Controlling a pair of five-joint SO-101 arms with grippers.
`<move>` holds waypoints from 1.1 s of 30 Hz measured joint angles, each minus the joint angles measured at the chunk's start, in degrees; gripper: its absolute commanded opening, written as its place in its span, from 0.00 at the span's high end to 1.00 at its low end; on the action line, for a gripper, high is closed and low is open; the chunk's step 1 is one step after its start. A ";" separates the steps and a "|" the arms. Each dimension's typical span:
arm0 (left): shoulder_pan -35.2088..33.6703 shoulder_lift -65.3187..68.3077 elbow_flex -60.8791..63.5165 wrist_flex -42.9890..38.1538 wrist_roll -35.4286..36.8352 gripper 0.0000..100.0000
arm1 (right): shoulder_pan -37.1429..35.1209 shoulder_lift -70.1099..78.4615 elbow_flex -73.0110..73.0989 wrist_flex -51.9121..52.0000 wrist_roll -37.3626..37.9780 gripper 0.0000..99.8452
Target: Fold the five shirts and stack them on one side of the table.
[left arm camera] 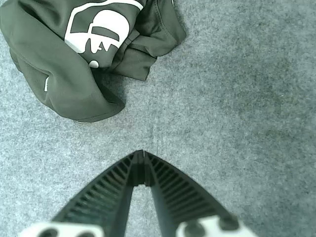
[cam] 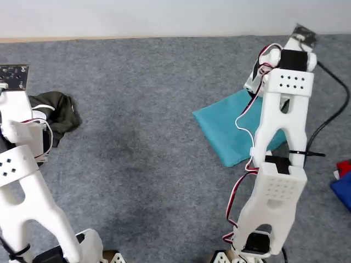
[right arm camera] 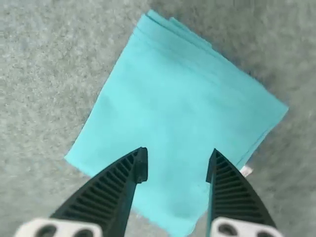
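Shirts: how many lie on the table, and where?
2: a crumpled dark green shirt by the left arm, a folded teal shirt under the right arm. Red and blue cloth at the high view's right edge may be more.

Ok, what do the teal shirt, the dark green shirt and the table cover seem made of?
Teal shirt: thin, smooth cloth, probably cotton; matte, lying flat with crisp folded edges. Dark green shirt: soft jersey-like knit, matte, crumpled in loose folds, white print on it. Table cover: grey felt or short-pile carpet, judging by its speckled, fuzzy surface.
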 measured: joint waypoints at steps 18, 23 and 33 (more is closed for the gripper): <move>0.00 0.00 0.00 0.00 0.00 1.00 | -4.22 -5.63 25.85 -3.25 -18.46 0.58; 0.00 0.00 0.00 0.00 0.00 1.00 | -4.22 1.32 25.85 -10.64 -18.81 0.58; 0.00 0.00 0.00 0.00 0.00 1.00 | -4.22 11.16 25.76 -20.40 -18.81 0.58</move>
